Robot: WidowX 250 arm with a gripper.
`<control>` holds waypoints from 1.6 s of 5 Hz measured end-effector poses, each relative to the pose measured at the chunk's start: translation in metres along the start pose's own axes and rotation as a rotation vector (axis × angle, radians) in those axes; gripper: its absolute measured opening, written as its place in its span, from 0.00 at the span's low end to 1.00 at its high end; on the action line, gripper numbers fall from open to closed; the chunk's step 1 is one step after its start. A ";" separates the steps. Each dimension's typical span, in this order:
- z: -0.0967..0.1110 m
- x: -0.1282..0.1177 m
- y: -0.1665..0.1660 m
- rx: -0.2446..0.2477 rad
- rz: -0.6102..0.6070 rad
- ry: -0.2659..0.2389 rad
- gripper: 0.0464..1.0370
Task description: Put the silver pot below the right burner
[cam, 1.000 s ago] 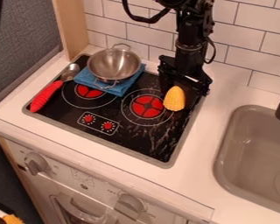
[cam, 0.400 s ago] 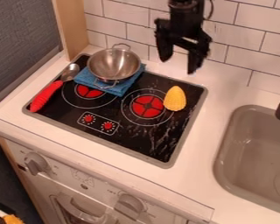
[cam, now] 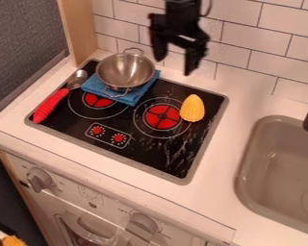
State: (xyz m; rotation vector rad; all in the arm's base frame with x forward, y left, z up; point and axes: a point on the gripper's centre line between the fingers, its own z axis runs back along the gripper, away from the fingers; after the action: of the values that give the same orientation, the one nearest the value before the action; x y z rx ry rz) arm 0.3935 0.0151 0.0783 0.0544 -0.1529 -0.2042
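Note:
The gripper (cam: 174,66) hangs open above the back edge of the stove, to the right of the silver pot and higher up, with nothing between its fingers. The silver pot (cam: 125,71) is upright on a folded blue cloth (cam: 132,97) at the stove's back left, one handle toward the wall and one toward the front. The right burner (cam: 162,116) is a red disc with white rings, and the black stove surface (cam: 158,156) shows below it.
A yellow corn piece (cam: 192,108) stands at the right burner's right side. A red-handled spoon (cam: 49,105) lies along the stove's left edge. The sink (cam: 272,168) is on the right, the tiled wall (cam: 247,52) behind.
The gripper has lifted from beside the corn at the stove's back right, then shifted left toward the pot. Pot, cloth, corn and spoon have stayed put.

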 end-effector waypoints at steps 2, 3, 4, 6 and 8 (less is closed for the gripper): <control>-0.038 -0.019 0.030 0.026 0.051 0.116 0.96; -0.056 -0.023 0.026 -0.006 0.042 0.148 0.89; -0.059 -0.020 0.013 -0.013 0.011 0.140 0.60; -0.044 -0.019 0.008 -0.027 0.000 0.097 0.14; -0.011 -0.030 0.007 -0.053 -0.028 0.050 0.03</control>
State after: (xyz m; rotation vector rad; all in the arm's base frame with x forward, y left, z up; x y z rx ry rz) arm 0.3681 0.0289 0.0633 0.0090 -0.0970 -0.2348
